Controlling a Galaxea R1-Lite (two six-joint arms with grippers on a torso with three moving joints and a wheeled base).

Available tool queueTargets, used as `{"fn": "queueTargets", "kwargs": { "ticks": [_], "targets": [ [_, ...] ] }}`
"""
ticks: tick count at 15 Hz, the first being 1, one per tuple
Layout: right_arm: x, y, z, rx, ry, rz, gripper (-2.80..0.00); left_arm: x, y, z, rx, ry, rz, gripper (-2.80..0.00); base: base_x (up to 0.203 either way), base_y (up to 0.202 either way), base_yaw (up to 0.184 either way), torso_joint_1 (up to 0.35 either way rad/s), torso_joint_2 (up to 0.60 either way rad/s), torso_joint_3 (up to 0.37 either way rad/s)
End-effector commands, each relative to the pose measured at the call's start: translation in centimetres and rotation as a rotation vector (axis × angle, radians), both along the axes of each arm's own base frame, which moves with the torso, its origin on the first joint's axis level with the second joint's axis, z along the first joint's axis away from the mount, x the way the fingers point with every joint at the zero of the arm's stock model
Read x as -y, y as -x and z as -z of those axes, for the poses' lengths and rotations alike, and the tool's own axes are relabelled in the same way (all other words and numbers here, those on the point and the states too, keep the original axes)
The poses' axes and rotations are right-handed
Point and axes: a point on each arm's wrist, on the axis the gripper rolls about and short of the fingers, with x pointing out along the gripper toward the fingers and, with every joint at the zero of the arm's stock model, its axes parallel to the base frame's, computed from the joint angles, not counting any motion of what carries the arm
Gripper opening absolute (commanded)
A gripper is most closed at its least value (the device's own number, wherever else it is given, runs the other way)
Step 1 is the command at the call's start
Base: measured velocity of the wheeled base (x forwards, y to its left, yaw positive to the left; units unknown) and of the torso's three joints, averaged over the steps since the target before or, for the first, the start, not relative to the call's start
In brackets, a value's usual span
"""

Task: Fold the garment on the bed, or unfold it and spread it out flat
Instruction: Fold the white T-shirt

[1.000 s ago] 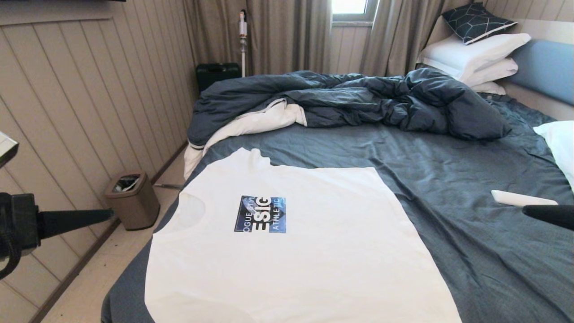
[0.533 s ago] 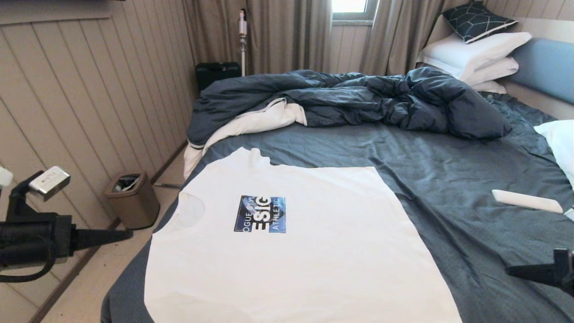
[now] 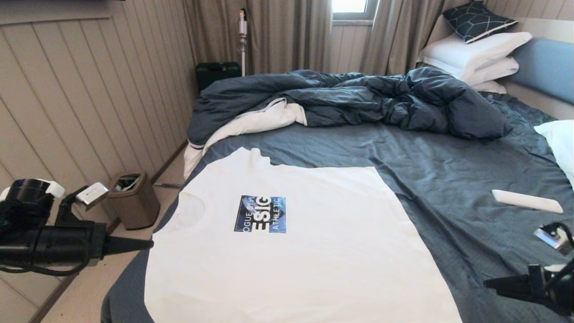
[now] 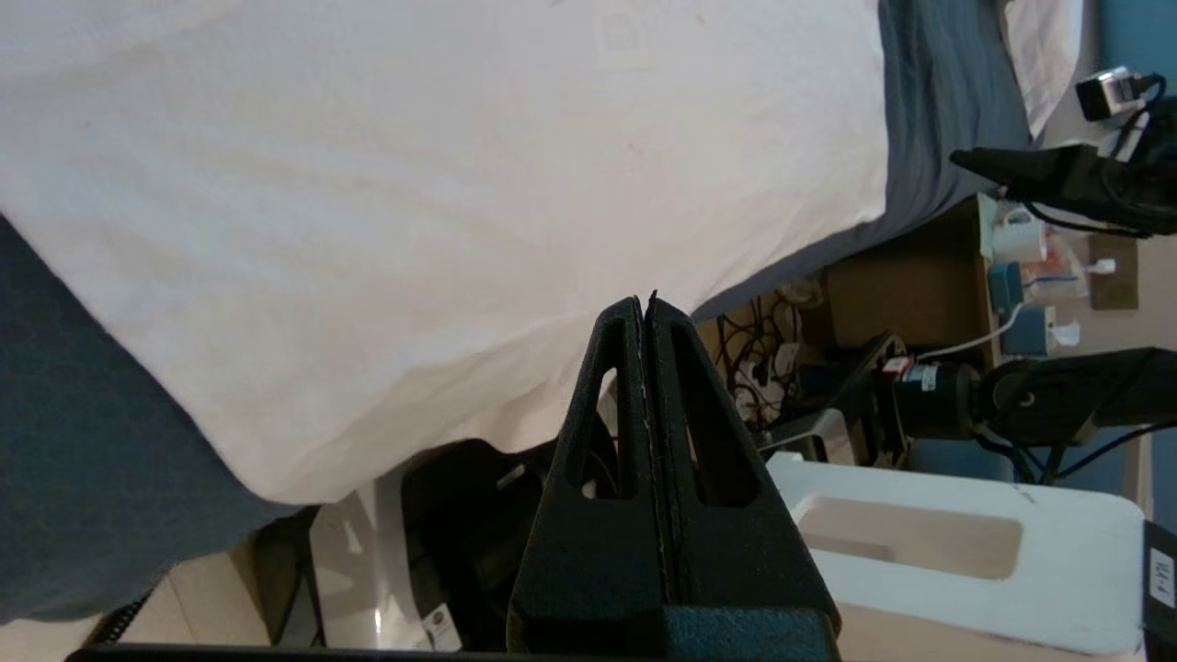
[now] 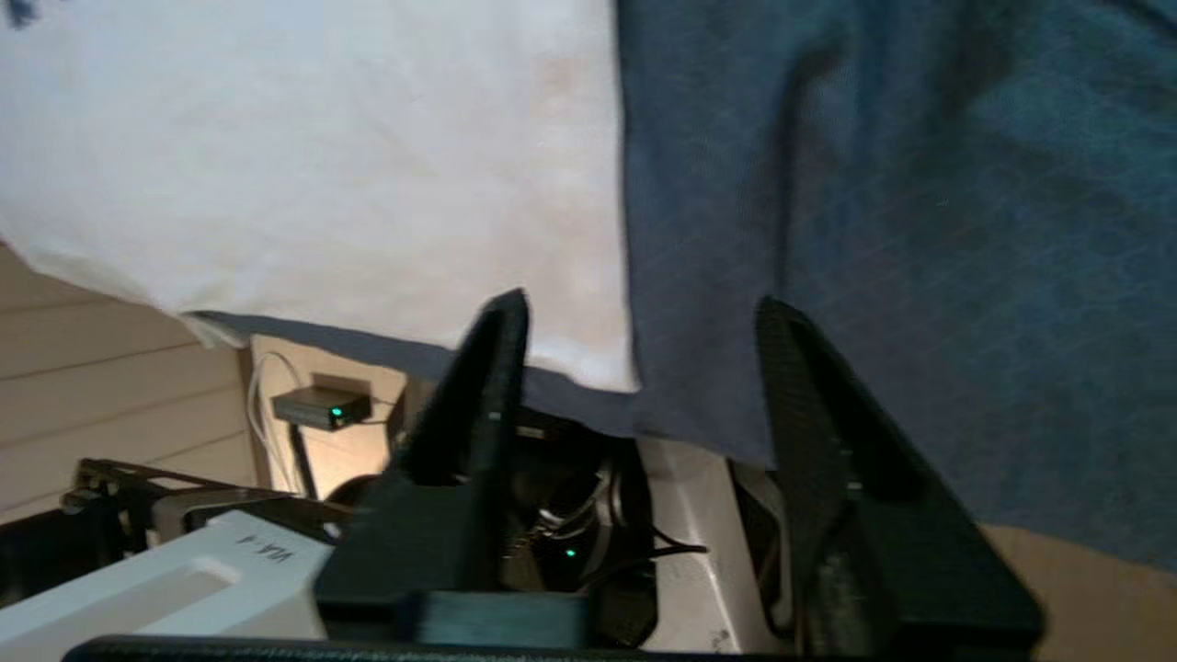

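A white T-shirt (image 3: 291, 251) is laid out flat, print side up, on the near left part of the bed (image 3: 448, 179), with its collar turned toward the left edge of the mattress and its hem toward the right; a dark blue printed patch (image 3: 260, 214) is seen on the chest, and one short sleeve (image 3: 251, 159) is spread toward the far side. The shirt is also seen in the left wrist view (image 4: 414, 184) and the right wrist view (image 5: 322, 156), where its near edge hangs slightly over the mattress edge. The sheet beneath is dark blue-grey and wrinkled. Farther back a rumpled duvet (image 3: 358, 101) is heaped across the bed, with a white underside showing at its left end. White pillows (image 3: 475, 56) are stacked against a light blue headboard (image 3: 547, 67), and a dark patterned cushion (image 3: 475, 20) is set on top of them. A slim white object (image 3: 527, 201) is lying on the sheet at the right. The left gripper (image 3: 150, 244) is held level just beside the shirt's collar edge, off the mattress, its fingers (image 4: 644, 386) pressed together on nothing. The right gripper (image 3: 486, 283) is held low over the sheet near the shirt's hem, its fingers (image 5: 487, 368) spread apart and empty. A small brown bin (image 3: 132, 199) is standing on the floor by the panelled wall, left of the bed
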Motion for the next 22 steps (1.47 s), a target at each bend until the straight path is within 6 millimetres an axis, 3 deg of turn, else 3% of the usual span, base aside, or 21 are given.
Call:
{"fn": "queueTargets", "kwargs": {
  "ticks": [1,3,9,15,22],
  "targets": [
    [0.2,-0.9,2.3,-0.048,-0.017,-0.018,0.00,-0.2,-0.9,0.8,-0.018,0.006,0.008,-2.80,0.000,0.000,0.000,0.000,0.00,0.000],
    [-0.5,-1.7,3.5,-0.035,0.003,-0.058,0.00,-0.2,-1.1,1.2,-0.022,0.004,0.014,-2.80,0.000,0.000,0.000,0.000,0.00,0.000],
    [-3.9,-1.5,3.8,-0.050,-0.004,-0.173,0.00,-0.3,-1.2,1.4,-0.016,0.000,0.020,-2.80,0.000,0.000,0.000,0.000,0.00,0.000],
    [-4.2,-3.6,4.4,-0.010,-0.001,-0.161,0.00,-0.3,-1.2,1.4,-0.014,0.000,0.020,-2.80,0.000,0.000,0.000,0.000,0.00,0.000],
    [-6.8,-4.7,4.3,-0.046,-0.058,-0.208,0.00,-0.3,-1.2,1.3,-0.013,0.000,0.019,-2.80,0.000,0.000,0.000,0.000,0.00,0.000]
  ]
}}
